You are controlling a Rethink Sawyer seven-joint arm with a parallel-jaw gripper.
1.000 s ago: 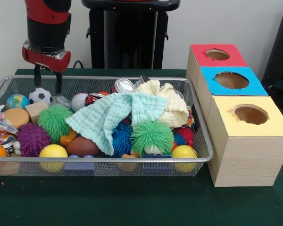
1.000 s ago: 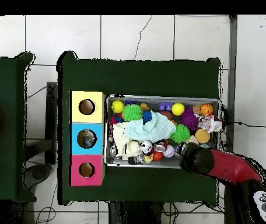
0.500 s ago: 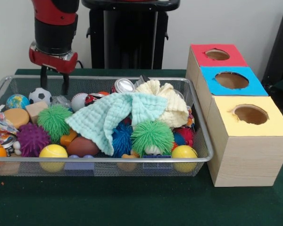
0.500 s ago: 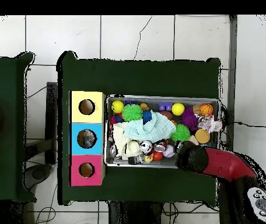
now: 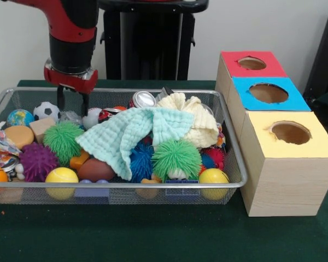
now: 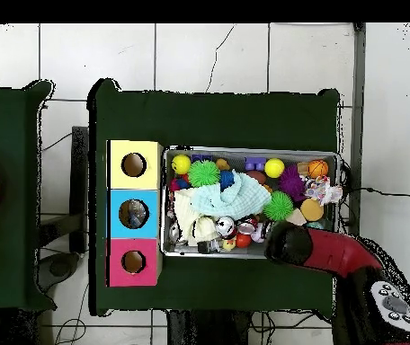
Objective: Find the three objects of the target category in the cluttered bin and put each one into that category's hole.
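Note:
The wire mesh bin (image 5: 126, 185) is full of toys. At its back left lie a soccer ball (image 5: 46, 111), a globe ball (image 5: 19, 117) and a white baseball (image 5: 92, 117). A mint cloth (image 5: 131, 134) and a cream cloth (image 5: 194, 117) cover the middle. My gripper (image 5: 72, 105) hangs open and empty over the back left of the bin, fingers down just above the clear plastic item between the soccer ball and the baseball. Overhead, the arm's wrist (image 6: 285, 244) covers the gripper at the bin's (image 6: 245, 151) near edge.
Red (image 5: 232, 60), blue (image 5: 243, 87) and yellow (image 5: 317, 144) boxes with round holes stand right of the bin. In the bin also lie green (image 5: 63, 141) and purple (image 5: 37, 161) spiky balls, a can (image 5: 144, 99) and yellow balls (image 5: 61, 176).
The arm has moved right along the bin's back edge in the front view, from over the soccer ball to between it and the baseball. The gripper stays open. The toys have not moved.

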